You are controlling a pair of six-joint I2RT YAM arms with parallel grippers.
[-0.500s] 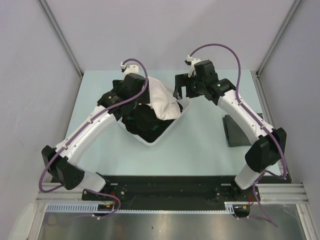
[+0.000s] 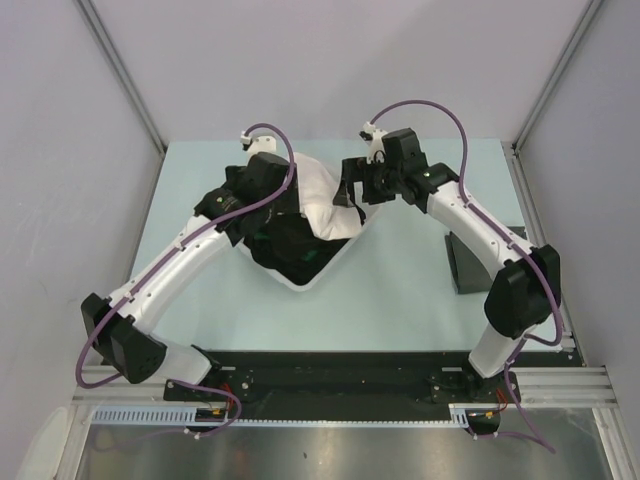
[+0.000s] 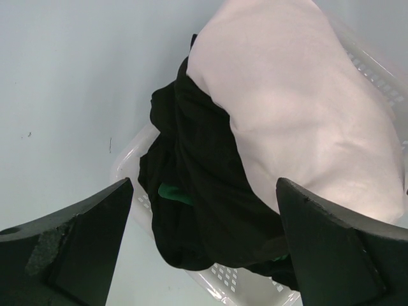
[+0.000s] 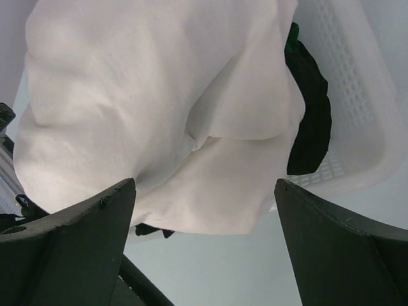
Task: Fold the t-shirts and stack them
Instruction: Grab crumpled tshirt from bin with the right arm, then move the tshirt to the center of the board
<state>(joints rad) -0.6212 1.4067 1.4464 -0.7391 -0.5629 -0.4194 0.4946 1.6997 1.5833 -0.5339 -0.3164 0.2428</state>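
Observation:
A cream-white t-shirt (image 2: pixel 325 200) lies heaped on black t-shirts (image 2: pixel 290 248) in a white plastic tub (image 2: pixel 300 282) at the table's middle. My left gripper (image 2: pixel 252 215) hovers over the tub's left side. In the left wrist view it is open (image 3: pixel 204 185) above the black cloth (image 3: pixel 204 210), with the white shirt (image 3: pixel 299 115) to the right. My right gripper (image 2: pixel 352 186) sits at the tub's far right corner. In the right wrist view it stands open (image 4: pixel 204 185) just over the white shirt's (image 4: pixel 159 95) hanging edge, holding nothing. A black shirt (image 4: pixel 312 121) peeks out beside the tub wall (image 4: pixel 357 95).
A dark folded t-shirt lies on the pale green table (image 2: pixel 400 290) at the right, under my right forearm. Grey enclosure walls close in the left, right and back. The tub stands turned diamond-wise, one corner pointing at the arm bases.
My right gripper has moved left, closer to the white shirt at the tub's corner. The left arm has shifted only slightly over the tub. Both stay open.

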